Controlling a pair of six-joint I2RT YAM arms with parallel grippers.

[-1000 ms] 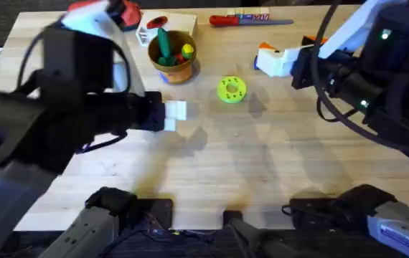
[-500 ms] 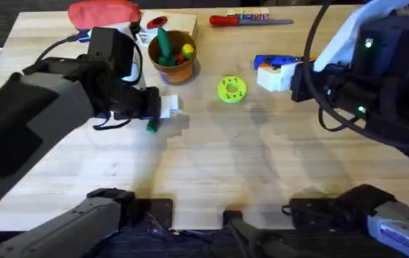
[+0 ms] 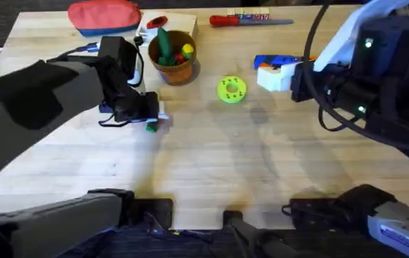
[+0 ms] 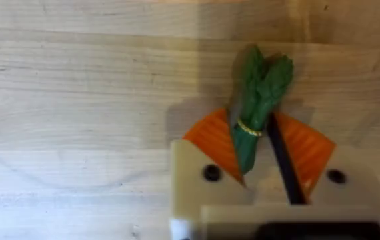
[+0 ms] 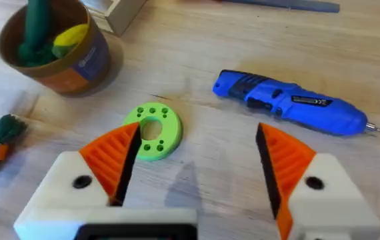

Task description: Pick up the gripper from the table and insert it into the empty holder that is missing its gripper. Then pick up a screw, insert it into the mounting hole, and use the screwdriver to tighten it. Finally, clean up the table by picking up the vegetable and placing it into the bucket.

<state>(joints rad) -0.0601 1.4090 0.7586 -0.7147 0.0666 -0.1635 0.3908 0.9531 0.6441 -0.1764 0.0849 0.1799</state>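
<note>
The slim green vegetable (image 4: 257,93) lies on the table (image 3: 212,172), left of the bucket's front. My left gripper (image 4: 253,127) is down over it, and its orange pads (image 4: 210,140) are shut on the stem. From overhead the vegetable (image 3: 151,126) pokes out just under the left gripper (image 3: 154,118). The orange-brown bucket (image 3: 172,57) holds a thicker green toy and a yellow one. The blue screwdriver (image 5: 290,103) lies on the table beyond my right gripper (image 5: 197,143), which hovers open and empty. The loose gripper piece, the empty holder and the screw are out of view.
A green round disc (image 3: 232,89) lies between the bucket and the right gripper (image 3: 273,77). A red pouch (image 3: 104,16) and a red-handled file (image 3: 247,20) sit along the far edge. A small box (image 3: 179,23) stands behind the bucket.
My left arm swung back from under the camera and dropped, bringing its gripper down and leftward onto the vegetable. The right arm shifted slightly early on, uncovering the blue screwdriver, then held still.
</note>
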